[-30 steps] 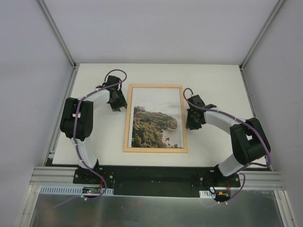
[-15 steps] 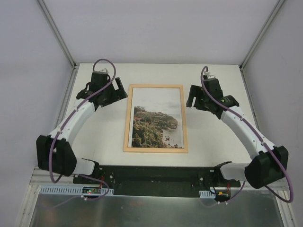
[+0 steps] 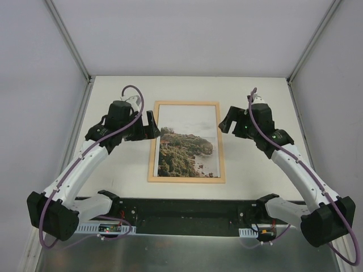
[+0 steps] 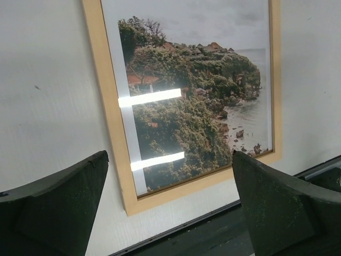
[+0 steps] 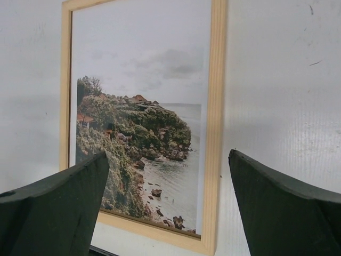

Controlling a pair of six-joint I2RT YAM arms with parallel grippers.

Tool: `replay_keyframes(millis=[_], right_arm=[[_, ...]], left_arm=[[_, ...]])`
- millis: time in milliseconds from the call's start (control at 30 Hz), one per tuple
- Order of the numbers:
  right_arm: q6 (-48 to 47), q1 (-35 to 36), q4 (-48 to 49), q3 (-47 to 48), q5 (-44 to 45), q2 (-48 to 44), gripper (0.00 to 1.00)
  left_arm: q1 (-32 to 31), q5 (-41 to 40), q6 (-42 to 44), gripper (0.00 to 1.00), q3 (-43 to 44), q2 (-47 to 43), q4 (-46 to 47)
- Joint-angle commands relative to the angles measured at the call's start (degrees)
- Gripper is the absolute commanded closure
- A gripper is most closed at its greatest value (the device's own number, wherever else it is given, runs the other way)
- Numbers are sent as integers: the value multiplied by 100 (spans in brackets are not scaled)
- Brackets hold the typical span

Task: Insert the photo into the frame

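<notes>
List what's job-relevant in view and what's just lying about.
Job:
- photo, lying within the frame
- frame, flat on the table
- left pincer and right pincer, both open and holding nothing

Not the job:
- table
- black mounting rail
- purple cables

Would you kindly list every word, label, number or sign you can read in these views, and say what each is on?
None can be read.
The photo shows only cliff, sea and sky, with no caption.
The frame is plain wood, unmarked.
The circuit boards at the arm bases are too small to show any marking.
</notes>
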Motion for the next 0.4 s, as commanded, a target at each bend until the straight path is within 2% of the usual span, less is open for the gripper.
replay_keyframes(millis=[0, 233, 367], right_arm=[[234, -15, 743, -117, -171, -128, 4], [287, -7, 840, -231, 365, -409, 4], [392, -15, 805, -179, 506, -462, 4]], left_arm=[[12, 253, 383, 1, -49, -415, -56], [20, -19, 506, 1, -278, -855, -56], [12, 112, 480, 1, -392, -847, -30]])
